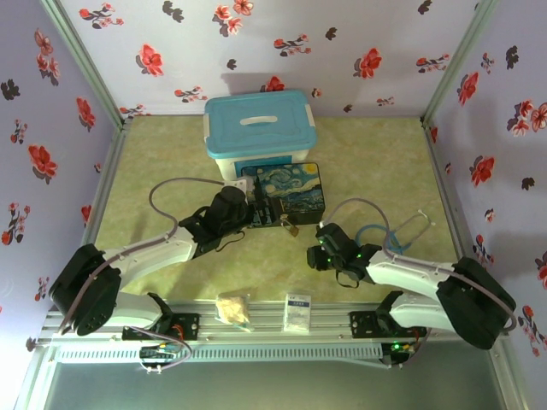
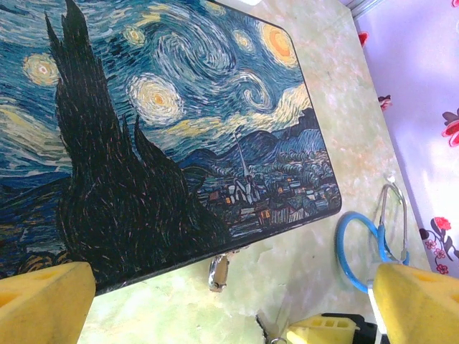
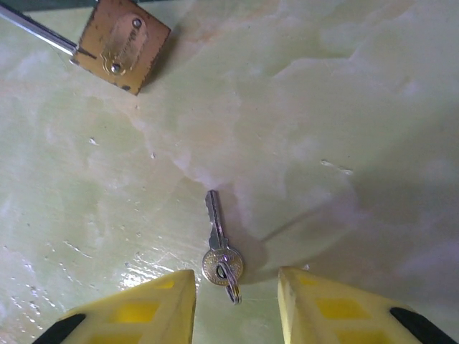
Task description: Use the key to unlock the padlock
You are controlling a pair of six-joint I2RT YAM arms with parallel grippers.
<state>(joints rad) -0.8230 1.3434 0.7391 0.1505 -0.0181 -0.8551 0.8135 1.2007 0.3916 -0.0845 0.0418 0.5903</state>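
Small grey metal key (image 3: 219,244) lies flat on the green tabletop (image 3: 344,107), apart from the square brass padlock (image 3: 122,44), right tool (image 3: 237,301) part-open astride its bow, not touching; closing may skid off so thin a key.

No legible txt anywhere; padlock (image 3: 122,44) embossing unreadable.

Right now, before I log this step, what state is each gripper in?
Left gripper: open, holding nothing.
Right gripper: open, straddling the key, not gripping it.
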